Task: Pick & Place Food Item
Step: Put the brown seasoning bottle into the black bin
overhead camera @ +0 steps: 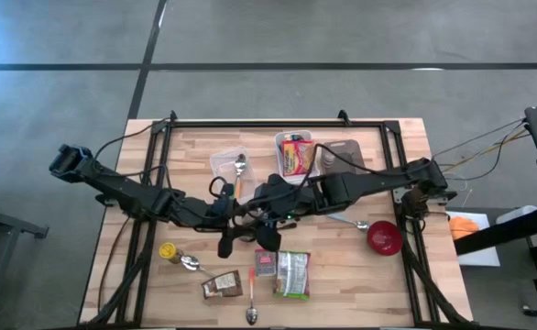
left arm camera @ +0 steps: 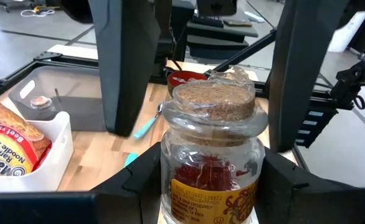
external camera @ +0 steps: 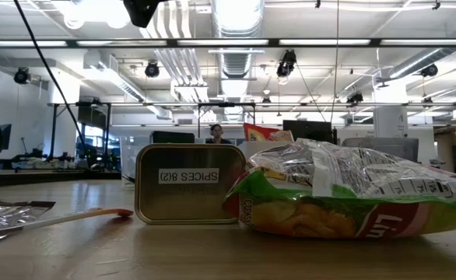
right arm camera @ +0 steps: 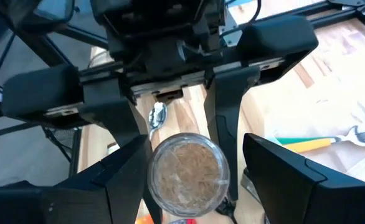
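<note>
A glass jar (left arm camera: 213,155) with a cork lid (left arm camera: 213,99), red contents and a yellow label stands upright in the air over the middle of the table. My left gripper (left arm camera: 210,165) is shut on its body. My right gripper (right arm camera: 192,155) comes from the opposite side and is open. Its fingers (left arm camera: 126,62) stand on either side of the cork lid (right arm camera: 187,171), with a gap showing on each side. In the high view both grippers (overhead camera: 257,209) meet at the table's centre and cover the jar. My left gripper pinches the jar's glass body (left arm camera: 170,180) below the shoulder, one finger on each side. The fingers come nearly level from the table's left. The jar is upright with its lid up; its bottom lies outside the frame.
A white tray with a noodle pack (overhead camera: 296,154) and a clear container holding a spoon (overhead camera: 230,165) stand at the far side. A red bowl (overhead camera: 384,237) is on the right. Snack packets (overhead camera: 293,273), a spice tin (external camera: 187,184), a chips bag (external camera: 345,194) and spoons lie near the front.
</note>
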### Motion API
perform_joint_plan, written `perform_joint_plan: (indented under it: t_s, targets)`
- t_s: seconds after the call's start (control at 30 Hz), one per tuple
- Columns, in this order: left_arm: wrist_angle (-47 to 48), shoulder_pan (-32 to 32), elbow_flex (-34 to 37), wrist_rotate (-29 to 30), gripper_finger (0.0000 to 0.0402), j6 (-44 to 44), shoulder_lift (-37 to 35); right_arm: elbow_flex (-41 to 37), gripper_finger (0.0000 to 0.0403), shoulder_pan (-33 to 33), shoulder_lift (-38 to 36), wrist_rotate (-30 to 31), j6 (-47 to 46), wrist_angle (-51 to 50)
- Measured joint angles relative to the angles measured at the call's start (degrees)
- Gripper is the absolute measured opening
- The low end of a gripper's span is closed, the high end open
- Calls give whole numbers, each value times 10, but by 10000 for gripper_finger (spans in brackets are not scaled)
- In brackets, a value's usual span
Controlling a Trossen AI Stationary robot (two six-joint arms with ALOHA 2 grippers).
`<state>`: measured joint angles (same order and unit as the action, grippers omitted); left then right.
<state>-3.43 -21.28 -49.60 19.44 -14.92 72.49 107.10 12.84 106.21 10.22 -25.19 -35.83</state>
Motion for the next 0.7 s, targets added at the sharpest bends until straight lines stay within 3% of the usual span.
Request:
perform_joint_plan:
  t_s: [0.2,0.5,0.7]
  targets:
    - [3,0,0,-1,177,-1,0,2,248,0,4,0,-3,-11]
    - [2,1,0,0,177,-1,0,2,173,0,5,-4,-4,-13]
    - [1,1,0,0,177,0,1,2,171,0,5,-4,-4,-17]
